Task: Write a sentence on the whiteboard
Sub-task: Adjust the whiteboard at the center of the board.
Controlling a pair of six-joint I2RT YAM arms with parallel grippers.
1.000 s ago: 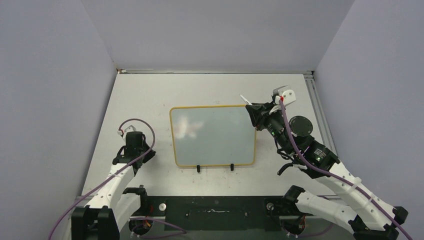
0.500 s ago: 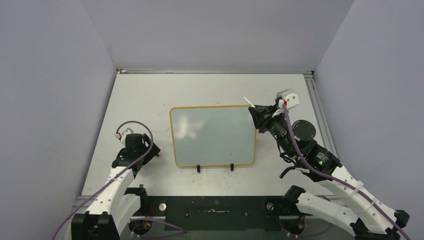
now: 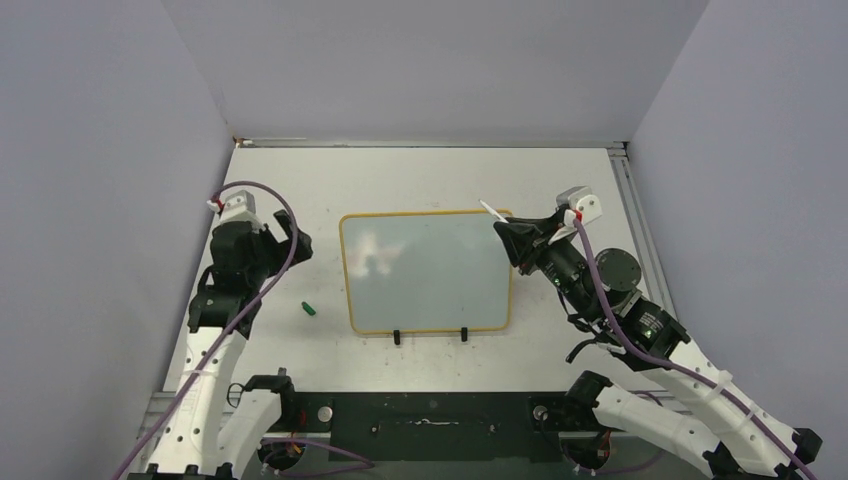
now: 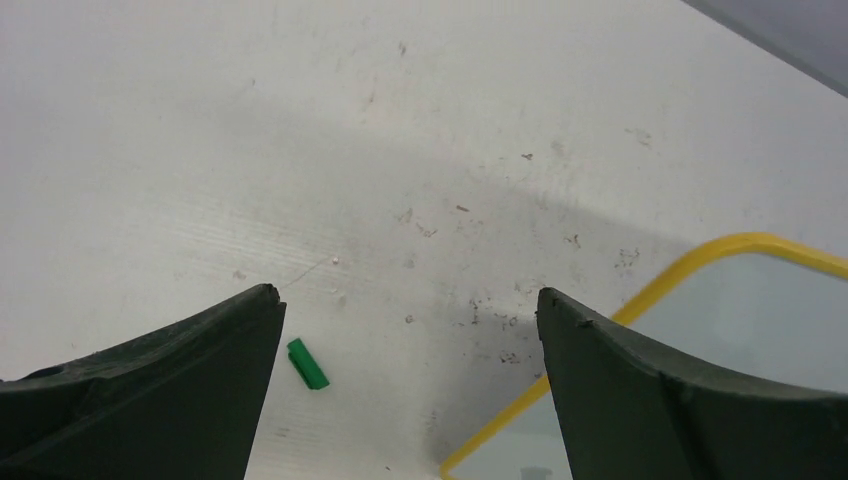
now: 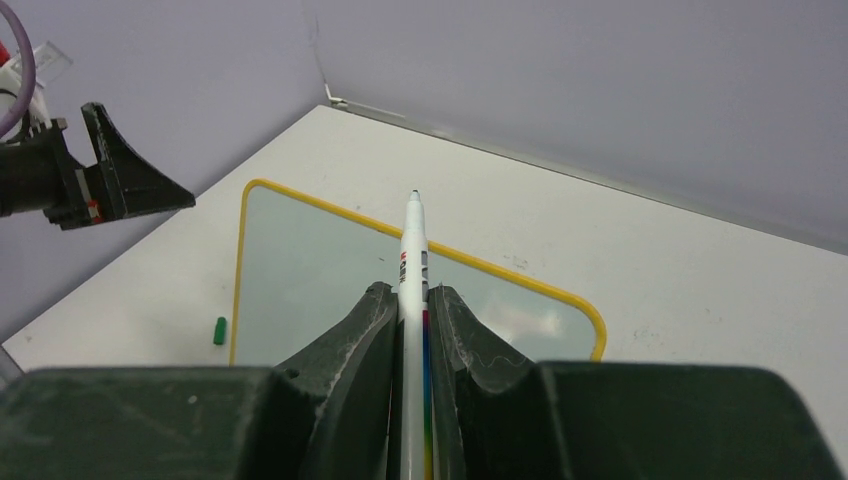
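A: Left side first, pls?
B: Left claw (image 4: 405, 293) is up off the desk (image 3: 300, 180), fingers spread wide, nothing btwn them. Below it, on the bare desk, lies a small green cap (image 4: 308, 364) on its side, just left of the board's near-left corner and not touching it.

A: The board?
B: The whiteboard (image 3: 425, 275) lies flat mid-desk, btwn the two arms. It has a yellow-orange frame w/ rounded corners and two black clips (image 3: 397, 337) on the long edge nearest the arm bases. The surface is glossy grey-white, w/ pale glare patches toward its far-left part.

A: Right side?
B: Right claw (image 5: 412, 292) is pressed together on a marker (image 5: 414, 240), pinching the barrel so it runs straight out btwn the fingers. The barrel is white w/ a small dark tip pointing fwd. In the top view that tip sits at the board's far-right corner, over the frame. Can't tell if it touches.

A: Any print to read?
B: The barrel carries a label: a red mark, then a block of dark print, and lower down a rainbow-coloured stripe. The letters are too small to make out, so no brand from me. The desk itself shows scuffs and specks near the board's corner.
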